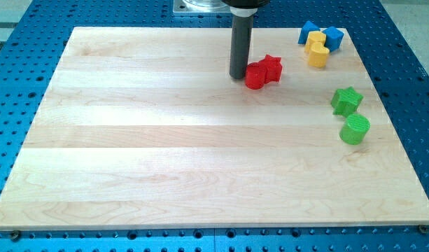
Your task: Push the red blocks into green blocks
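**Tip pressed against the red pair**

You see my tip (238, 75) at the view's upper middle, touching the red cylinder (255, 76) from its 9 o'clock side. The rod has no fingers, so you cannot read an open or closed state. The red star (271, 67) touches the cylinder at its 1 o'clock. At your 3 o'clock from them, well apart, sit the green star (346, 101) and, just beside it at 6 o'clock, the green cylinder (355, 129). Two blue blocks (322, 35) and two yellow blocks (317, 49) cluster on the wooden board (165, 154) at its 1 o'clock corner.
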`<state>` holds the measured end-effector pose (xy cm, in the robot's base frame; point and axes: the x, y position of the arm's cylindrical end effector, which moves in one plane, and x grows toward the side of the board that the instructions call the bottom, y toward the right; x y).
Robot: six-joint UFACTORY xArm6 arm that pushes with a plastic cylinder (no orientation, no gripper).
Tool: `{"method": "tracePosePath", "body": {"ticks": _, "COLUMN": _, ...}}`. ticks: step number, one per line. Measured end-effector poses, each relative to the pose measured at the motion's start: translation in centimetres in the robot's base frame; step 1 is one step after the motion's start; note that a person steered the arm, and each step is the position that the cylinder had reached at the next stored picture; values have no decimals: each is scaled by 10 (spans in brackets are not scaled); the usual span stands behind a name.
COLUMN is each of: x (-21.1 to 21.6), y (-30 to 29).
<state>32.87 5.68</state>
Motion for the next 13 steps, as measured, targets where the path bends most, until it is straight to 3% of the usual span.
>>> {"method": "tracePosePath", "body": {"ticks": 1, "x": 16, "y": 14}}
{"method": "tracePosePath", "body": {"ticks": 2, "x": 100, "y": 35}}
{"method": "tracePosePath", "body": {"ticks": 3, "x": 138, "y": 60}}
{"method": "tracePosePath", "body": {"ticks": 4, "x": 121, "y": -4}}
{"method": "tracePosePath", "body": {"ticks": 5, "x": 72, "y": 25}}
{"method": "tracePosePath", "body": {"ticks": 7, "x": 90, "y": 109}}
{"method": "tracePosePath", "body": {"ticks": 8, "x": 88, "y": -26}}
{"method": "tracePosePath", "body": {"ticks": 9, "x": 62, "y": -115}}
{"method": "tracePosePath", "body": {"ticks": 11, "x": -33, "y": 33}}
{"method": "tracePosePath", "body": {"ticks": 12, "x": 4, "y": 88}}
{"method": "tracePosePath", "body": {"ticks": 13, "x": 61, "y": 92}}
